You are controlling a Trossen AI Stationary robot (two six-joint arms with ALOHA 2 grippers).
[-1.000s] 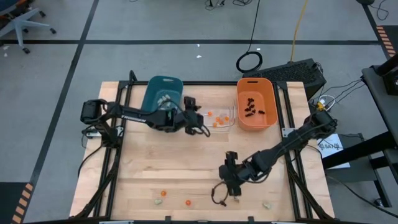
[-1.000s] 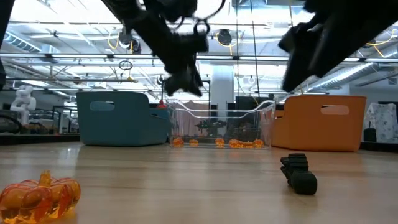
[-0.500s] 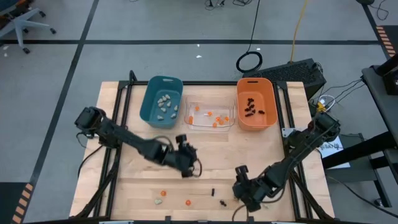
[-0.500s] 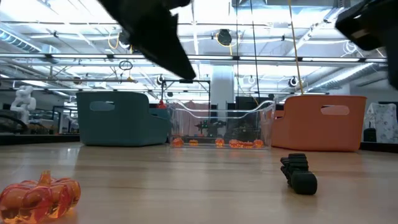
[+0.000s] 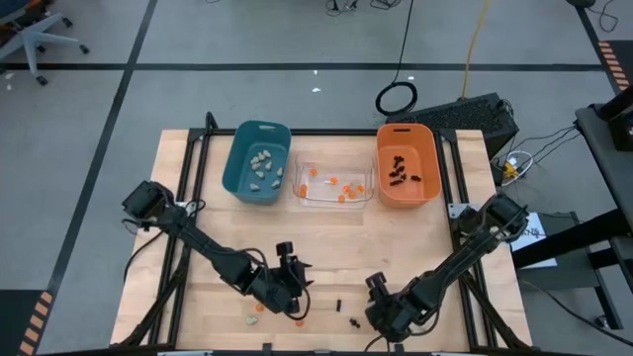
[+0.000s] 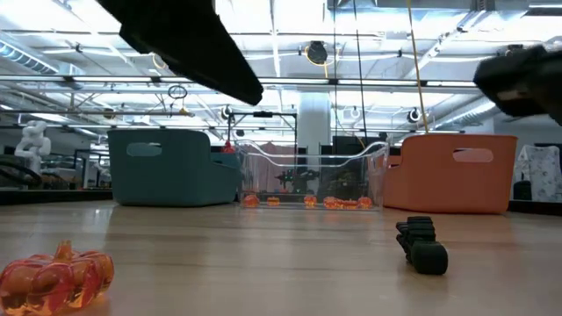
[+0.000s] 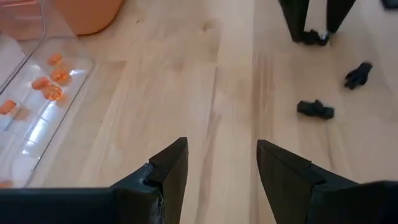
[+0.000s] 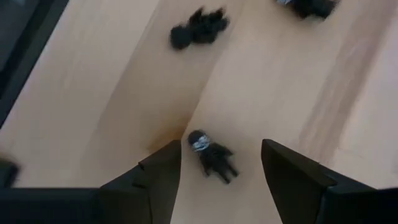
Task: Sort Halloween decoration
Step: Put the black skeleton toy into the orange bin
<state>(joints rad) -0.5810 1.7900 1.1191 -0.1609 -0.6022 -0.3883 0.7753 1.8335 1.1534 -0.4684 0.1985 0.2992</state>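
Note:
Loose Halloween decoration lies near the table's front edge: an orange pumpkin [image 5: 299, 321], a second orange one [image 5: 260, 308], a pale lump [image 5: 252, 321] and black pieces [image 5: 338, 306] [image 5: 354, 321]. My right gripper [image 8: 221, 146] is open and points steeply down. Its fingers stand on either side of a third black trinket [image 8: 212, 155], which lies flat on the wood, and do not touch it. My left gripper [image 7: 221, 155] [image 5: 295, 282] hangs open and empty above bare wood, just beyond the orange pieces. In the left wrist view my right gripper's fingers [image 7: 298, 22] show around that trinket [image 7: 314, 37].
Three bins stand in a row at the far side. The teal one [image 5: 257, 163] holds pale lumps, the clear one [image 5: 334, 183] orange pieces, the orange one [image 5: 407, 168] black pieces. The low view shows a pumpkin [image 6: 57, 276] and a black trinket [image 6: 421, 246] close by.
My left gripper has swung from the clear bin at the far side toward the table's near edge, rolling as it went, and now hangs above bare wood just beyond the loose orange pieces. My right gripper has moved toward the near edge and sunk over the black trinket.

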